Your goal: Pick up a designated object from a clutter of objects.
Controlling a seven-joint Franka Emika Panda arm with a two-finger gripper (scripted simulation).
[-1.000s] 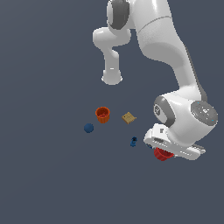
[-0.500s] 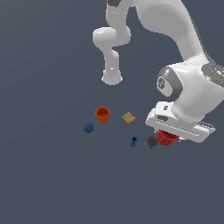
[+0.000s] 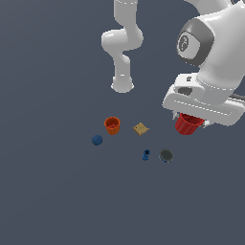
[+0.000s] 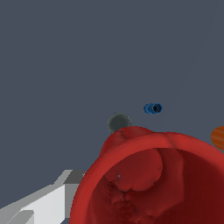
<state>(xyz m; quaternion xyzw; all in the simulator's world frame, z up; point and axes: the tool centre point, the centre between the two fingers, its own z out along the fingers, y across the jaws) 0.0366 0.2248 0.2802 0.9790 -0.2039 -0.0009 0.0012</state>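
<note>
The deep red ribbed cup [image 3: 188, 124] hangs under my gripper [image 3: 191, 119], held well above the floor at the exterior view's right. The gripper is shut on the cup; its fingers are mostly hidden by the hand and the cup. In the wrist view the red cup [image 4: 153, 179] fills the lower right of the picture, open mouth toward the camera. The rest of the clutter lies on the floor: the orange cup [image 3: 112, 125], the blue ball [image 3: 97, 139], the tan flat square [image 3: 140, 128], the small blue piece [image 3: 146, 154] and the dark grey disc [image 3: 166, 155].
The arm's white base [image 3: 122, 85] stands behind the clutter. In the wrist view the grey disc [image 4: 118, 122], the blue piece [image 4: 152, 108] and an edge of the orange cup [image 4: 218, 137] show beyond the red cup.
My gripper has risen with the red cup from floor level to well above it. The dark grey disc, hidden before, now shows on the floor.
</note>
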